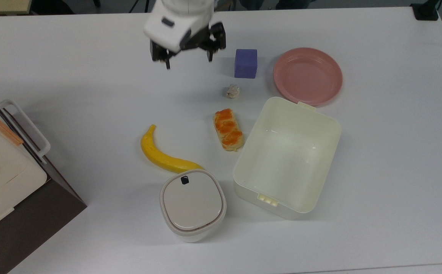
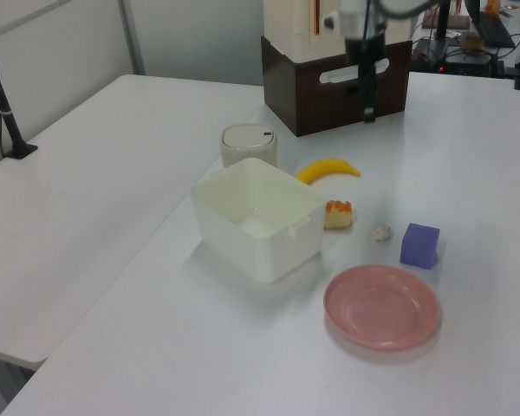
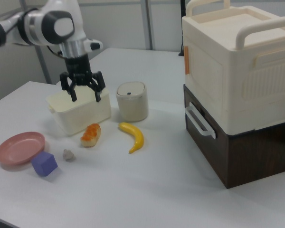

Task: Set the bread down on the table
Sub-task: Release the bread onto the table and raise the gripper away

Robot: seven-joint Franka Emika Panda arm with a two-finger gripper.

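One pincer: my gripper [image 1: 188, 60] hangs above the table [image 1: 72, 95] with its fingers spread wide and nothing between them; in the top view it sits up and left of the tub, well apart from it.
Bread [image 1: 228, 129]: lying flat on the table just beside the tub's [image 1: 286, 158] left wall in the top view, glazed side up; whether it touches the wall I cannot tell.
Banana [image 1: 165, 154]: on the table, further from the tub than the bread in the top view, one end close to the lidded pot.
Pot [image 1: 193, 204]: upright, lid on, just beside the tub's lower left corner in the top view.
Plate [image 1: 307, 76]: at the tub's far rim in the top view, close to it.
Cube [image 1: 245, 63]: purple, beyond the tub, between plate and gripper in the top view.
Wad [image 1: 233, 91]: small and whitish, between cube and bread.
Tub: open, hollow facing up.
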